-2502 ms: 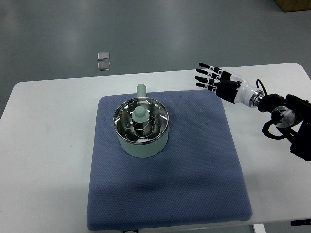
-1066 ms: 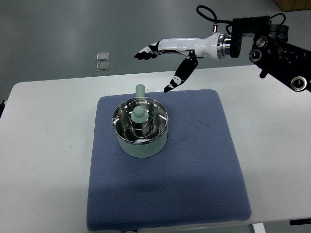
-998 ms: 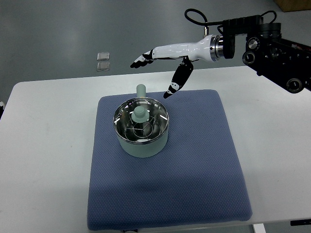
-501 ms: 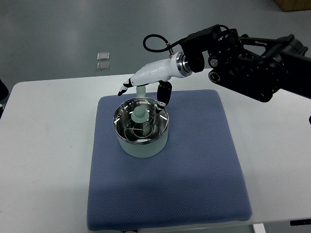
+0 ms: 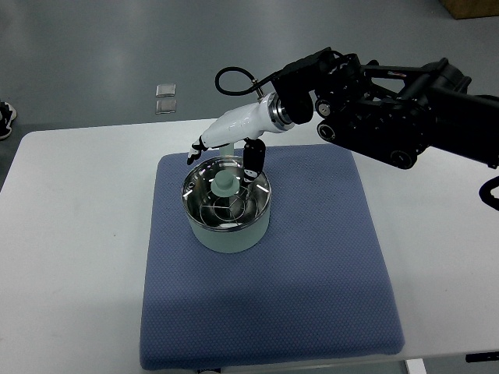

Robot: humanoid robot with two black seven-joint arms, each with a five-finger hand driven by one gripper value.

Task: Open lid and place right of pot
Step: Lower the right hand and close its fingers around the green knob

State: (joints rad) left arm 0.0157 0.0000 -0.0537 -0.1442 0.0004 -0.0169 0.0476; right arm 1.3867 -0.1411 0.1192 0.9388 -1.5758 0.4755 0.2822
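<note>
White table [image 5: 78,234], carrying a blue mat [image 5: 312,288] laid roughly at centre. On the mat, toward its far-left part: a pale green pot [image 5: 228,206] with shiny metal rim, upright. Lid [image 5: 226,196] seated in the pot's mouth, glassy with metal rim, topped by a pale green knob [image 5: 225,184] at centre. Pot's pale green handle stub partly visible at the far side, behind the white forearm.

Right hand [image 5: 226,152] entered from the right edge on a bulky black arm [image 5: 398,109] with a looped black cable near the wrist. White palm shell positioned above the far side of the pot. Fingers [image 5: 196,148] extended and spread, dark-tipped, pointing left past the pot's far rim. Thumb [image 5: 252,160] angled down, its tip at or just above the lid's far-right edge, just beside the knob. Contact between thumb and lid not determinable from this angle. Nothing held; hand spread wide, straddling the knob area without closing on it.

Lid not yet lifted. Mat area right of the pot bare.

Beyond the table, on the grey floor: two small clear square items [image 5: 165,97] one behind the other. Dark shoe [image 5: 6,121] at the left picture edge.
</note>
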